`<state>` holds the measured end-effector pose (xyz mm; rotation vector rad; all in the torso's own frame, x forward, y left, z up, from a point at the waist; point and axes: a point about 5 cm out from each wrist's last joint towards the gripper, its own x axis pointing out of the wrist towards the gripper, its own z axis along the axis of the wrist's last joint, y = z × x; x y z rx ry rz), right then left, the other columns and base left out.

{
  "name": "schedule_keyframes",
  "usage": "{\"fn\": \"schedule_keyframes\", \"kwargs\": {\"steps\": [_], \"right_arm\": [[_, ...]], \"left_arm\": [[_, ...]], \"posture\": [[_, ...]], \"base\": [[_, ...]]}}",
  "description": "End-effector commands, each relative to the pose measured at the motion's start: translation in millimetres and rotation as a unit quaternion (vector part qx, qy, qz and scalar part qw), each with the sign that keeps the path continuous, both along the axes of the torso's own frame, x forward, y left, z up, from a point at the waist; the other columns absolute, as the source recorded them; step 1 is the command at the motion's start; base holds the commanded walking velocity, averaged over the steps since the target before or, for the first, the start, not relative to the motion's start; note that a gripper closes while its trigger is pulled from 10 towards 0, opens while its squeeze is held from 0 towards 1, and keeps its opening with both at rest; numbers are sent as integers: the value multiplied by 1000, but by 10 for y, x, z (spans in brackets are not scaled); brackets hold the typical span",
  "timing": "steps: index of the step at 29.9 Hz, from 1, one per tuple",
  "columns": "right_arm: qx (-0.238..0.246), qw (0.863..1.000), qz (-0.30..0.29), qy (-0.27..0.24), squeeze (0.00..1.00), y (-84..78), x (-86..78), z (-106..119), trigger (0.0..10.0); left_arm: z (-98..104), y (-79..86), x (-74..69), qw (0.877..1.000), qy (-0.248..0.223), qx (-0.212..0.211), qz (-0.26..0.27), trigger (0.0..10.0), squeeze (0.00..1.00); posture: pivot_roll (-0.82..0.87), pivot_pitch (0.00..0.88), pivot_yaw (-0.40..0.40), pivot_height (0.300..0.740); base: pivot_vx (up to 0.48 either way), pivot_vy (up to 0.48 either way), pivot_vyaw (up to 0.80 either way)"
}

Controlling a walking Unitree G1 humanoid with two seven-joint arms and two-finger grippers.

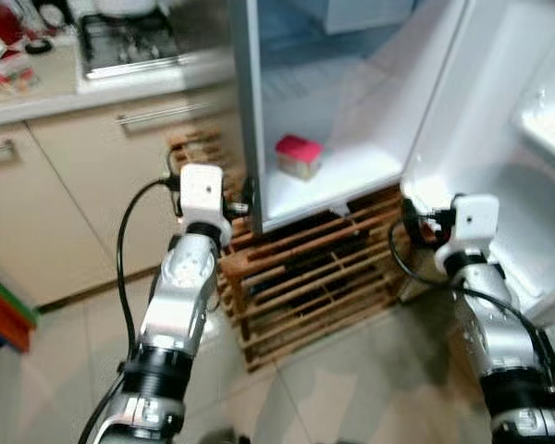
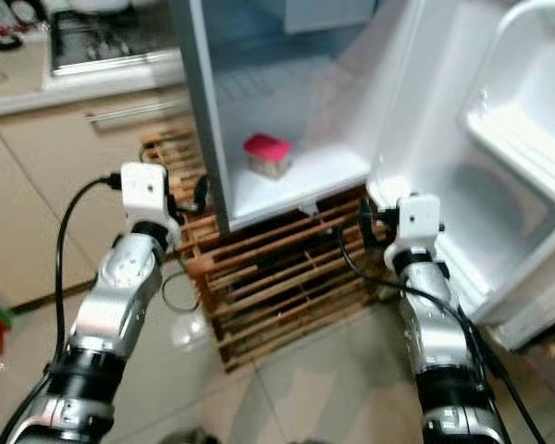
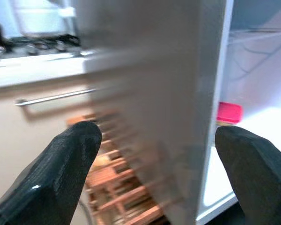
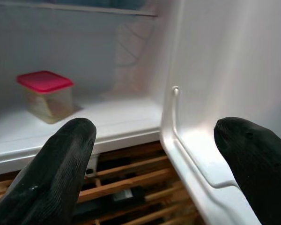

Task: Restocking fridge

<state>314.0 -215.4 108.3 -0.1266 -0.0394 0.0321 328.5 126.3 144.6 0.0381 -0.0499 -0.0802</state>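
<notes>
The white fridge (image 1: 351, 180) stands open on a wooden crate base, its door (image 1: 499, 139) swung out to the right. On its bottom shelf sits a clear container with a red lid (image 1: 298, 155), also seen as the red-lidded container (image 4: 46, 95) and container (image 3: 229, 113). My left gripper (image 3: 157, 154) is open and empty, held in front of the fridge's left side wall. My right gripper (image 4: 152, 154) is open and empty near the lower hinge corner, short of the shelf. Both arms are raised low in front of the fridge, left wrist (image 1: 202, 194) and right wrist (image 1: 472, 222).
A slatted wooden crate (image 1: 305, 277) carries the fridge. Beige kitchen cabinets (image 1: 92, 176) with bar handles and a counter with a hob (image 1: 129, 42) stand to the left. A door shelf (image 1: 550, 129) juts out at right. Tiled floor (image 1: 333, 388) lies below.
</notes>
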Motion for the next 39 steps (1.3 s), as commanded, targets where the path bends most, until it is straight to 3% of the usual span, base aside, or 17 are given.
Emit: {"fn": "schedule_keyframes", "kwargs": {"steps": [1,10,13,14,16,18,21,23,27,28,29,30,35,39], "right_arm": [[-6,1000,-6,-3,0,-63,14,28,10000],[-5,1000,3,-4,0,-119,-45,71,10000],[-6,1000,8,2,0,-121,-130,44,10000],[7,1000,0,0,0,-134,-168,42,10000],[41,999,-22,-9,0,-83,-245,56,10000],[64,997,-41,-25,0,20,-309,86,10000],[78,995,-49,-34,0,139,-362,101,10000],[79,994,-59,-37,0,282,-489,71,10000],[74,994,-66,-39,0,311,-592,53,10000],[71,994,-69,-36,0,313,-637,43,10000],[71,994,-69,-36,0,313,-637,43,10000],[72,994,-72,-33,0,308,-656,31,10000],[70,994,-80,-37,0,272,-633,43,10000],[56,995,-78,-38,0,221,-552,46,10000]], "left_arm": [[39,-37,6,1000,-3,-5,-6,10000,0],[40,-6,7,1000,-1,-6,6,10000,0],[-8,8,20,1000,14,16,9,10000,0],[-63,28,38,998,27,51,13,10000,0],[-155,176,88,996,46,73,38,10000,0],[-177,312,112,995,53,58,63,10000,0],[-178,380,96,995,55,37,70,10000,0],[-167,431,-14,997,44,25,52,10000,0],[-206,455,-186,999,38,-8,13,10000,0],[-224,466,-314,1000,18,-6,-13,10000,0],[-224,466,-314,1000,18,-6,-13,10000,0],[-251,487,-410,1000,4,10,-22,10000,0],[-356,554,-461,1000,16,1,16,10000,0],[-295,504,-371,999,-5,22,26,10000,0]], "posture": [[43,0,4,740],[52,0,-3,740],[51,0,-1,740],[52,0,-1,740],[39,0,2,740],[35,0,4,740],[29,0,8,740],[29,0,14,740],[32,0,24,740],[34,0,27,740],[34,0,27,740],[34,0,26,740],[41,0,18,740],[46,0,9,740]], "base": [[0,0,0],[0,0,0],[0,0,0],[0,0,0],[0,0,0],[0,0,0],[0,0,0],[0,0,0],[0,0,0],[0,0,0],[0,0,0],[0,0,0],[0,0,0],[0,0,0]]}}
